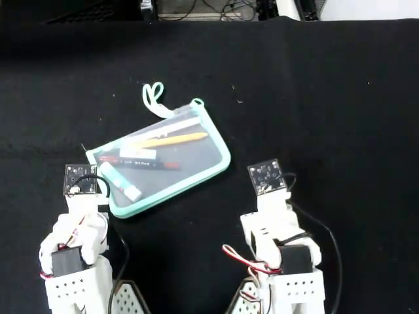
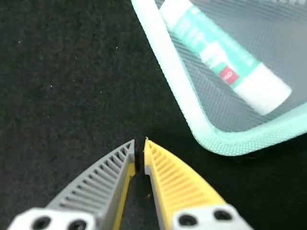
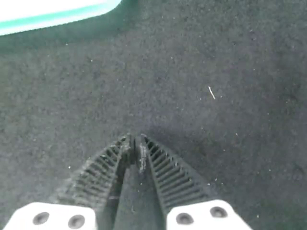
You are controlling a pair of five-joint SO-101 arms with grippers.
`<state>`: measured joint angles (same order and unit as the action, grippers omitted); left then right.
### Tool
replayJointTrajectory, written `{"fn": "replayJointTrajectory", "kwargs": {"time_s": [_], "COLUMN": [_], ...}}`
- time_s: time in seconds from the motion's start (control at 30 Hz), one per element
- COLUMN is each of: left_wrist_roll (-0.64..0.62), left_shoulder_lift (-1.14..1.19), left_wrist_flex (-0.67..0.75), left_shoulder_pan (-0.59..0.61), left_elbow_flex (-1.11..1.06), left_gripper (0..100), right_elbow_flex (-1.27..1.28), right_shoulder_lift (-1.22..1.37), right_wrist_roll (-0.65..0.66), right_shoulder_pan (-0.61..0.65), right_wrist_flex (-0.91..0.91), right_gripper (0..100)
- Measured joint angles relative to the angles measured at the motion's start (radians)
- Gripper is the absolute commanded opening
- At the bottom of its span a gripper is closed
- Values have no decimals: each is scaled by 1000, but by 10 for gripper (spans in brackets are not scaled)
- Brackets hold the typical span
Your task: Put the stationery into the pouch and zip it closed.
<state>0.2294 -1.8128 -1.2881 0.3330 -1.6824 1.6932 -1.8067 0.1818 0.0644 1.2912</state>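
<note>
We judge the pouch (image 1: 196, 163) light and floppy (slippery mesh), best taken by its cord loop (image 1: 154, 95), upper centre-left; left gripper (image 2: 139, 148) and right gripper (image 3: 134, 143) sit clenched, empty.

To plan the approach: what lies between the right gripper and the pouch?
Bare black cloth lies between the right gripper and the pouch, seen in the right wrist view.

Soft, even light covers the matte black cloth tabletop (image 1: 340, 118); a faint dark shadow lies just beside the right arm's jaws.
</note>
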Motion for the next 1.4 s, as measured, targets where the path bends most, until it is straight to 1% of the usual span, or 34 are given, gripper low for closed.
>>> {"fn": "replayJointTrajectory", "kwargs": {"time_s": [0.87,0.93,1.07,1.1,1.2,1.3,1.4], "left_wrist_roll": [0,0,0,0,0,0,0], "left_shoulder_lift": [0,0,0,0,0,0,0], "left_wrist_flex": [0,0,0,0,0,0,0], "left_shoulder_pan": [0,0,0,0,0,0,0], "left_elbow_flex": [0,0,0,0,0,0,0], "left_gripper": [52,52,52,52,52,52,52], "right_elbow_flex": [0,0,0,0,0,0,0], "right_shoulder_lift": [0,0,0,0,0,0,0], "right_wrist_roll": [0,0,0,0,0,0,0], "right_shoulder_pan": [0,-35,-209,-227,-227,-183,-170], "right_wrist_flex": [0,0,0,0,0,0,0], "right_gripper": [15,15,15,15,15,15,15]}}
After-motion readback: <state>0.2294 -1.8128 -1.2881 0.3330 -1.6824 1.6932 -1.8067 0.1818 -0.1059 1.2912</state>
